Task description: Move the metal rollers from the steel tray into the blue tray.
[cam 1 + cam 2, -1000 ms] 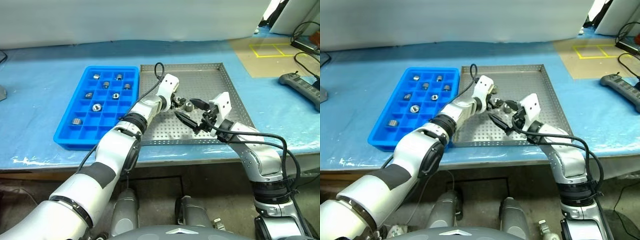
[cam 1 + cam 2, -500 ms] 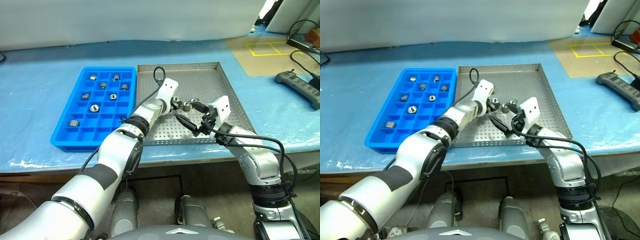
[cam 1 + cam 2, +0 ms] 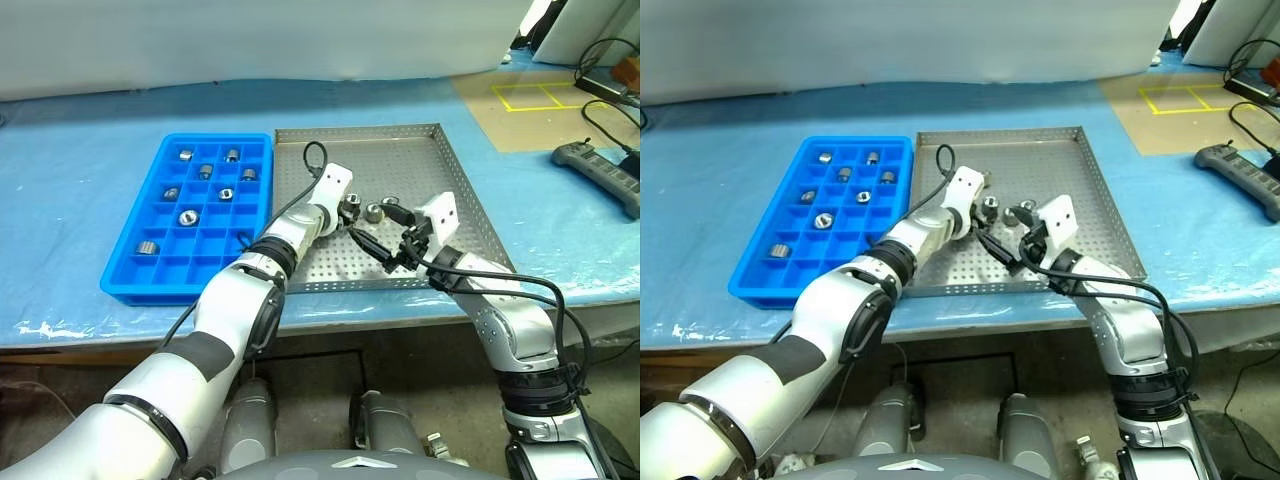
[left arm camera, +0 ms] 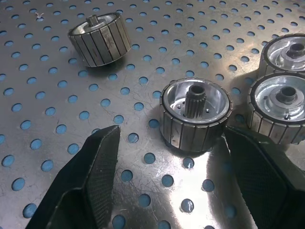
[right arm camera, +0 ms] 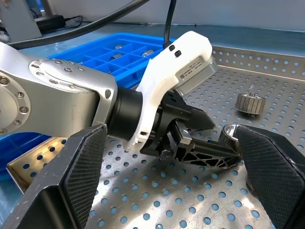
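Straddling a metal roller (image 4: 194, 116) standing hole-up in the steel tray (image 3: 440, 150), the left gripper (image 4: 183, 176) is hovering partly open and empty, fingers either side, while the right gripper (image 5: 176, 191) is waiting open and empty nearby.

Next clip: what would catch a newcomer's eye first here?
Both arms meet over the steel tray: the left gripper, open, straddles an upright metal roller, while the right gripper hangs open beside it. To the robot's left, the blue tray already holds several rollers in separate compartments.
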`<state>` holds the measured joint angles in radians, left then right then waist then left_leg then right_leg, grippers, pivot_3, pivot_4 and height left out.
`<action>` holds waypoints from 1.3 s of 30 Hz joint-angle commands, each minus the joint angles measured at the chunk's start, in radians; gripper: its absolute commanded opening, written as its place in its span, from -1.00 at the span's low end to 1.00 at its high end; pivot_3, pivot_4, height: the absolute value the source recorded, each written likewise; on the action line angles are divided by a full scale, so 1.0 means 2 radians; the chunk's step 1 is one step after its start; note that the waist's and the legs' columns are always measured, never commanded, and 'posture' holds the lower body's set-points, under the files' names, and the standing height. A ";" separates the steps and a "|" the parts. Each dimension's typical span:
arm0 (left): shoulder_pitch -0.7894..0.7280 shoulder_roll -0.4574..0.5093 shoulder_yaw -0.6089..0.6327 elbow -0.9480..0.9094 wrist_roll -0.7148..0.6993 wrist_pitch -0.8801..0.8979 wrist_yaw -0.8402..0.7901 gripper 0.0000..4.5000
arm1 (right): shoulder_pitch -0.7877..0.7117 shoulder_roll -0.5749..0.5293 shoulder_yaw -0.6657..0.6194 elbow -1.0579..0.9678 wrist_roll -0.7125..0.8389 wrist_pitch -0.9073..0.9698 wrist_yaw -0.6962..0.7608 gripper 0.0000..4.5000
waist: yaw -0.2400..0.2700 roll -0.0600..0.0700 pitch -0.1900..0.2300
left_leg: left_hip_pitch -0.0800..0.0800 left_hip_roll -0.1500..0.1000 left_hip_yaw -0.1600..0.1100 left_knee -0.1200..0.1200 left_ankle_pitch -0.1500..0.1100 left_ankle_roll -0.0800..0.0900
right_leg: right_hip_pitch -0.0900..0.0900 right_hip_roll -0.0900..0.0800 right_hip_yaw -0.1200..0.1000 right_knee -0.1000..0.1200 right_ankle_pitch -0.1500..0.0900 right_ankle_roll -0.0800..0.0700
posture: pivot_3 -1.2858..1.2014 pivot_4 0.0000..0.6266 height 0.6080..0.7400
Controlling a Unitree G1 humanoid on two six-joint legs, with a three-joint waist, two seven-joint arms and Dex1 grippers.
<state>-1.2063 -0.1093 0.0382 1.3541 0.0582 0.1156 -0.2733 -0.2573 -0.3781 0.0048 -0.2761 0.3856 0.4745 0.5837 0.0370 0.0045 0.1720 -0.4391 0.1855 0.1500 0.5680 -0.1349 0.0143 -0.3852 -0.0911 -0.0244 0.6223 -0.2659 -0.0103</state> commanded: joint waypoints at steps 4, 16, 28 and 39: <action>0.003 -0.006 0.006 -0.004 0.004 -0.011 0.004 0.64 | 0.005 0.002 -0.004 -0.015 -0.002 -0.013 -0.005 1.00 | 0.000 0.000 0.000 | 0.000 0.000 0.000 0.000 0.000 0.000 | 0.000 0.000 0.000 0.000 0.000 0.000 | -0.23 -0.52 1.00; -0.008 -0.019 0.020 -0.004 0.003 -0.025 0.013 0.64 | 0.019 0.005 -0.001 -0.020 -0.009 -0.017 -0.013 1.00 | -0.001 0.000 0.000 | 0.000 0.000 0.000 -0.001 0.000 0.000 | 0.000 0.000 0.000 -0.001 0.000 0.000 | -0.25 -0.52 1.00; -0.002 -0.022 0.021 -0.003 0.008 -0.034 0.013 0.46 | 0.031 0.007 -0.001 -0.027 -0.013 -0.016 -0.022 1.00 | -0.009 0.000 0.000 | 0.000 -0.001 0.000 -0.002 0.000 0.000 | 0.000 0.000 0.000 -0.002 0.000 0.000 | -0.27 -0.52 1.00; -0.006 -0.027 0.029 -0.003 0.004 -0.033 0.030 -0.15 | 0.038 0.009 -0.004 -0.030 -0.014 -0.018 -0.033 1.00 | -0.012 0.000 0.000 | 0.000 -0.001 0.000 -0.002 0.000 0.000 | 0.000 0.000 0.000 -0.002 0.000 0.000 | -0.27 -0.52 1.00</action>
<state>-1.2014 -0.1522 0.0886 1.3591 0.0669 0.0687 -0.2206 -0.1816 -0.3628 0.0051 -0.2892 0.3563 0.4621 0.5215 0.0139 0.0046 0.1721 -0.4390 0.1844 0.1501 0.5641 -0.1351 0.0146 -0.3855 -0.0919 -0.0238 0.6181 -0.2658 -0.0100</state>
